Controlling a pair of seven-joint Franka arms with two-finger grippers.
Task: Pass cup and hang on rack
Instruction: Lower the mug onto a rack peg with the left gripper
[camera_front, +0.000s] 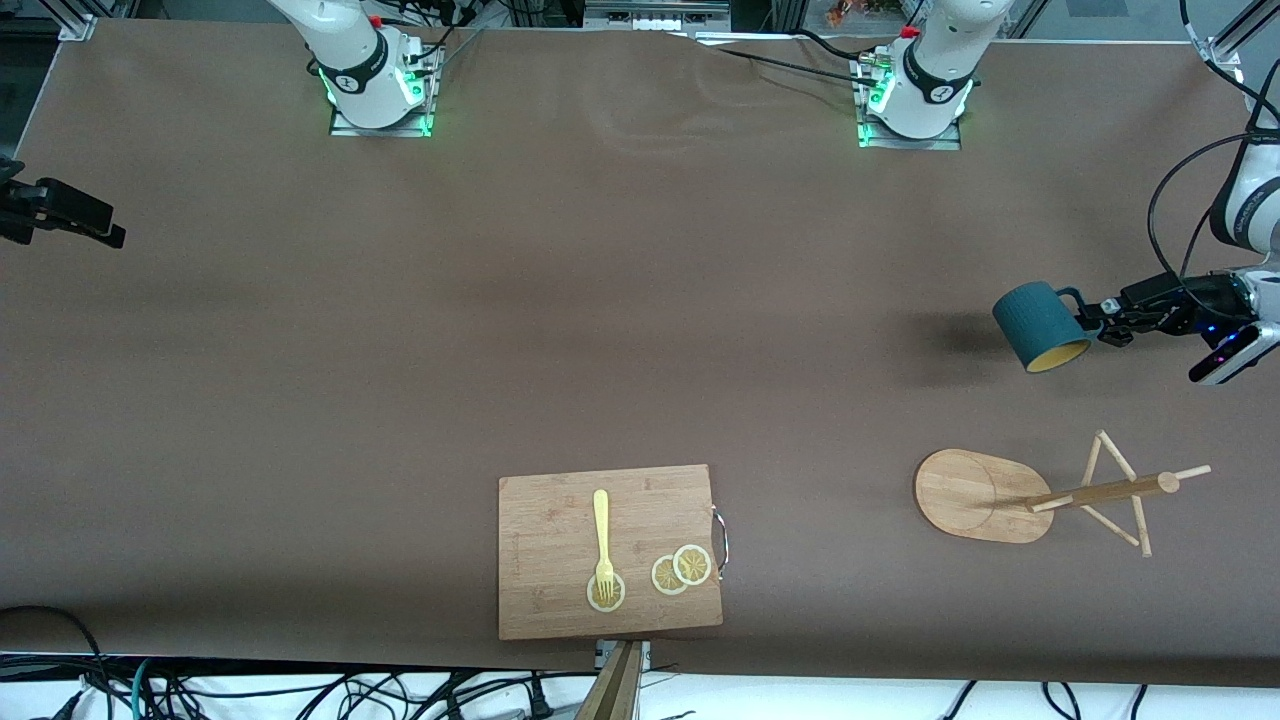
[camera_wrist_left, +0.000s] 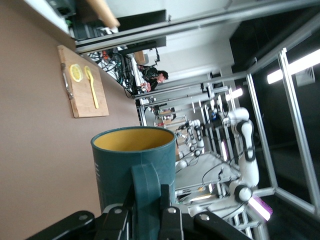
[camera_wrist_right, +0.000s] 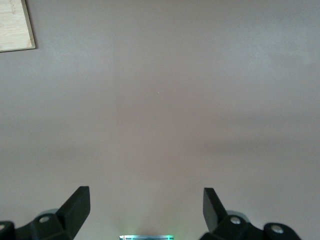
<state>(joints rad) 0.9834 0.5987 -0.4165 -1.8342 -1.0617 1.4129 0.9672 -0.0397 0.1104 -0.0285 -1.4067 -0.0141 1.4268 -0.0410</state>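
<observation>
Holding the cup by its handle in mid-air over the counter near the rack, the left end effector is clenching it, hanging pending, while the right end effector is waiting released

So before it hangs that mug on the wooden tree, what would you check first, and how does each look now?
1. Cup gripped: ok, the left gripper is shut on its handle.
2. Cup off the table: ok, held in the air, tipped on its side.
3. Rack upright: ok, base flat, post standing.
4. Pegs free: ok, nothing hangs on them.
5. Cup over a peg: not ok, it hangs over bare table, apart from the rack.
6. Right gripper out of the way: ok, jaws open, waiting over bare table.
</observation>
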